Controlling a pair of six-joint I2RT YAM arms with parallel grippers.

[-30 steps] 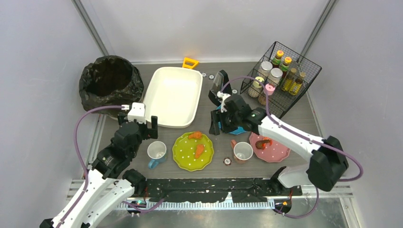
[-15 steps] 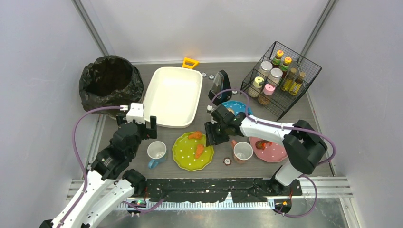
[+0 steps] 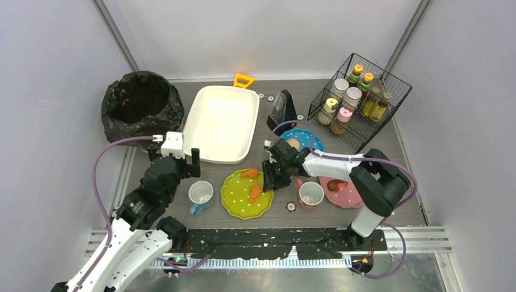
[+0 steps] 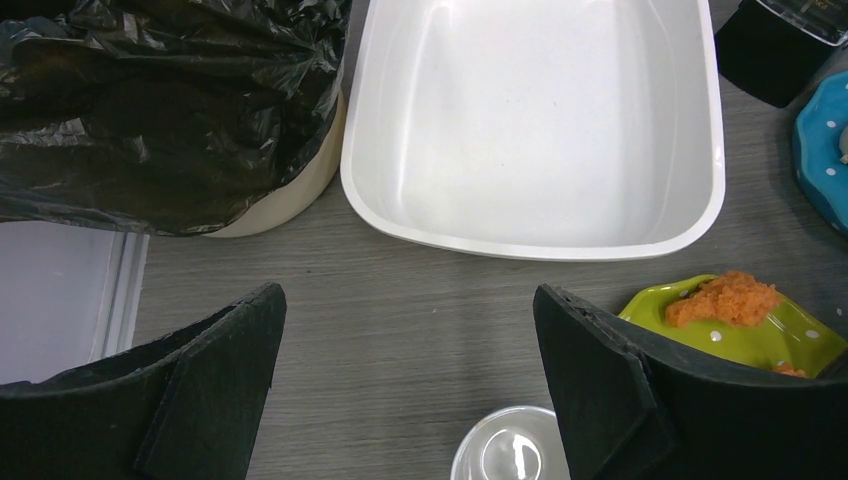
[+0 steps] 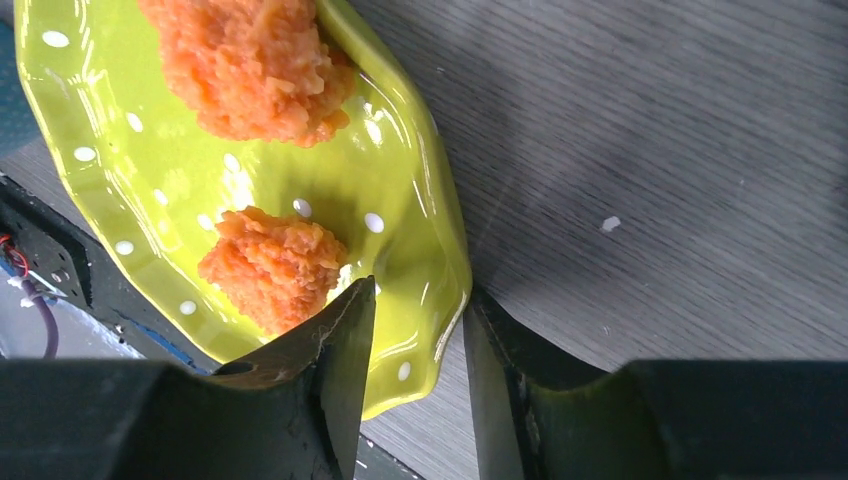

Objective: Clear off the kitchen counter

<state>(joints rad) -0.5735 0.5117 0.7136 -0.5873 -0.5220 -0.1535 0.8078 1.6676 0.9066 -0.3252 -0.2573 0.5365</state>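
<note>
Top view: the kitchen counter [image 3: 398, 149] fills mid-frame, its long axis running left to right. Left wrist view: the left gripper [image 4: 405, 295] hangs wide open near the tub [image 4: 530, 120], apparently waiting. Right wrist view: the right gripper [image 5: 415, 300] straddles the rim of the green plate [image 5: 400, 180], likely to lift it. Whether it pinches yet, I cannot tell.

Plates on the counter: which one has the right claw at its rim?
The lime-green plate; the right claw straddles its rim. The blue plate and pink plate lie apart from it.
</note>
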